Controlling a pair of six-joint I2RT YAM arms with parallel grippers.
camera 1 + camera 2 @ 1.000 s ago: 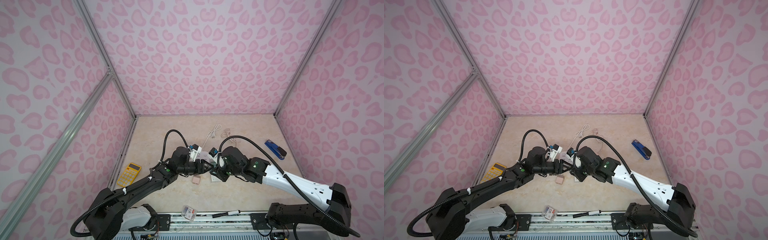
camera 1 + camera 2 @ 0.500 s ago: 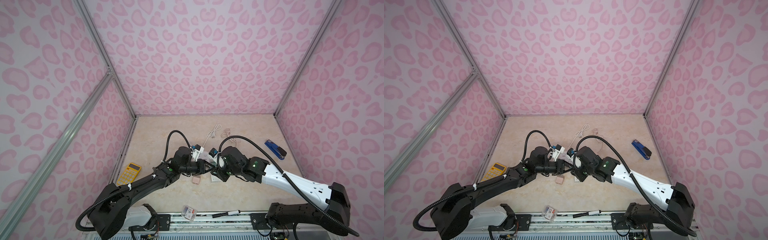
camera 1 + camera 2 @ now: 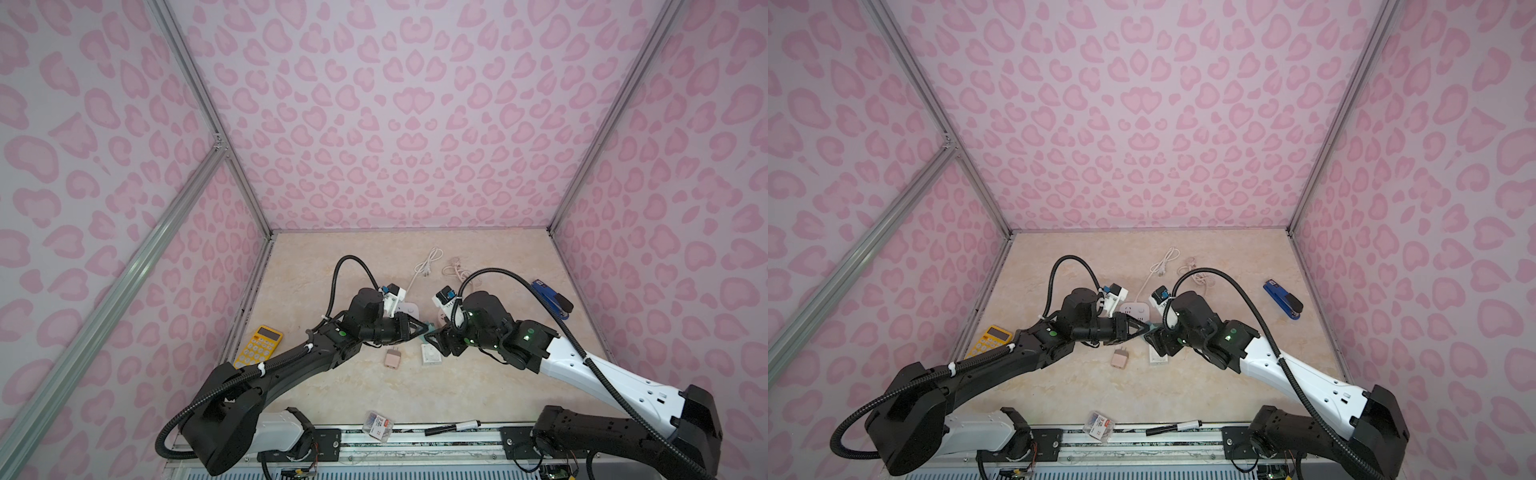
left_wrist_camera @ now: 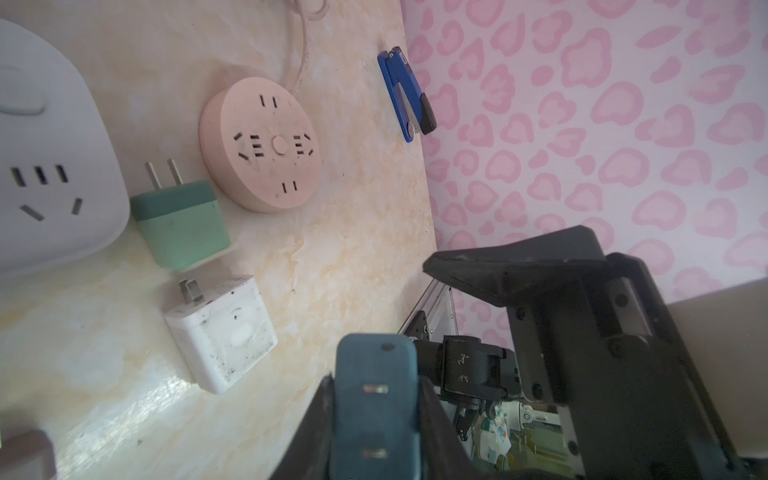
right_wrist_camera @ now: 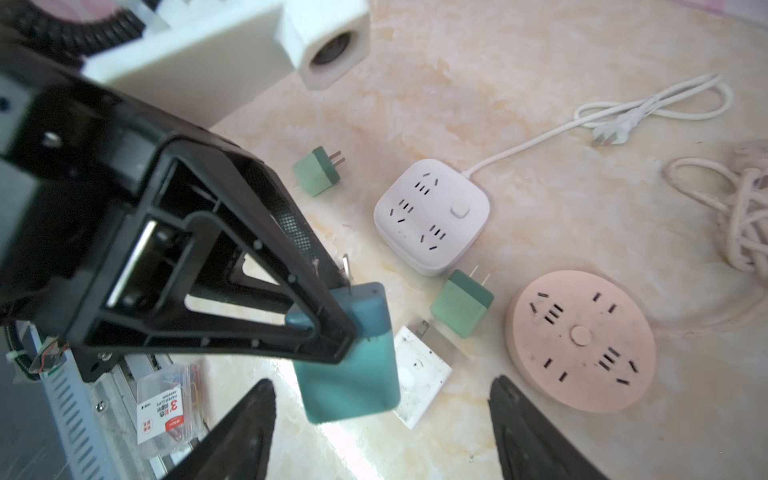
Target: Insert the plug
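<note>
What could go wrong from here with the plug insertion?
The left tool pinches the teal plug at its pronged end, prongs apparently facing back toward its wrist; it likely needs reorienting.
The open right tool flanks the plug; pulling away could bump it.
A green plug and white charger lie close to the pink round socket; descending may knock them.

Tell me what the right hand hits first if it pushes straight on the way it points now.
Most likely the teal plug, clamped in the left hand: it sits just ahead of the open right hand. Depth is unclear, but nothing else looks nearer.
</note>
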